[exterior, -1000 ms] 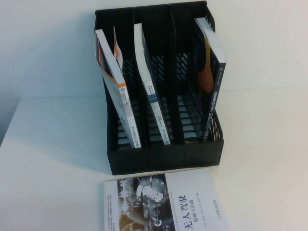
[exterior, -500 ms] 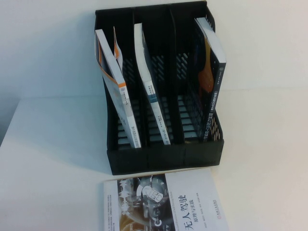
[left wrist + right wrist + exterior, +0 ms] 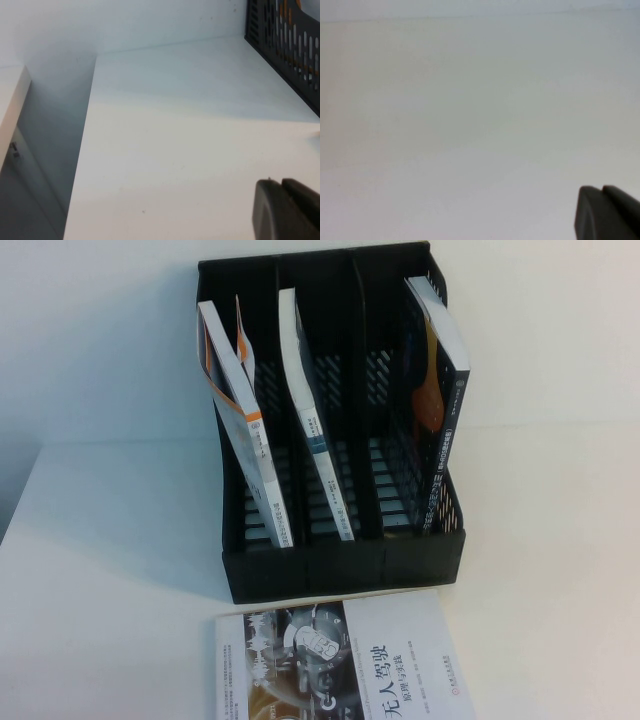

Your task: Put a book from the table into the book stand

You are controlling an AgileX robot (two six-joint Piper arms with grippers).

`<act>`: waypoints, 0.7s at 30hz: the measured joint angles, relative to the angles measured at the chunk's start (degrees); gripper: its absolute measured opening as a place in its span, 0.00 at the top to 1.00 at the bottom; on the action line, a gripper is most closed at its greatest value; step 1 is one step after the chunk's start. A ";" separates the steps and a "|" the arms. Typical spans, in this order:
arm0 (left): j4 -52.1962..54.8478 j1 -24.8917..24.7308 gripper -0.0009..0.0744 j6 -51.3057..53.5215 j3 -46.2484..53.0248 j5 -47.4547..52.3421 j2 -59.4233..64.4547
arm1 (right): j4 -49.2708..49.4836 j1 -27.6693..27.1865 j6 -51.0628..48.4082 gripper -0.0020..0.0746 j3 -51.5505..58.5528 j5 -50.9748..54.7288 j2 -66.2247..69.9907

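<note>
A white book (image 3: pixel 340 660) with a photo cover and black Chinese title lies flat on the white table, just in front of the black three-slot book stand (image 3: pixel 340 570). Each slot holds one book: orange-and-white (image 3: pixel 245 455) left, white-and-blue (image 3: pixel 315 450) middle, dark with orange (image 3: pixel 440 410) right. Neither arm shows in the high view. My left gripper (image 3: pixel 281 186) is shut and empty over bare table, the stand's perforated wall (image 3: pixel 290 45) off to one side. My right gripper (image 3: pixel 601 191) is shut and empty over bare table.
The white table (image 3: pixel 110 570) has free room left and right of the stand. Its left edge (image 3: pixel 82 150) drops off beside a white wall, with another white surface (image 3: pixel 10 105) beyond the gap.
</note>
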 joint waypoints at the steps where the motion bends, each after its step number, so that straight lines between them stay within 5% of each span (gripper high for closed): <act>1: 0.00 0.00 0.99 0.00 0.00 0.00 0.00 | 0.00 0.00 0.00 0.98 0.00 0.00 0.00; 21: 0.00 0.00 0.99 0.00 0.00 0.00 0.00 | 0.12 0.00 0.00 0.98 0.15 -0.07 -1.11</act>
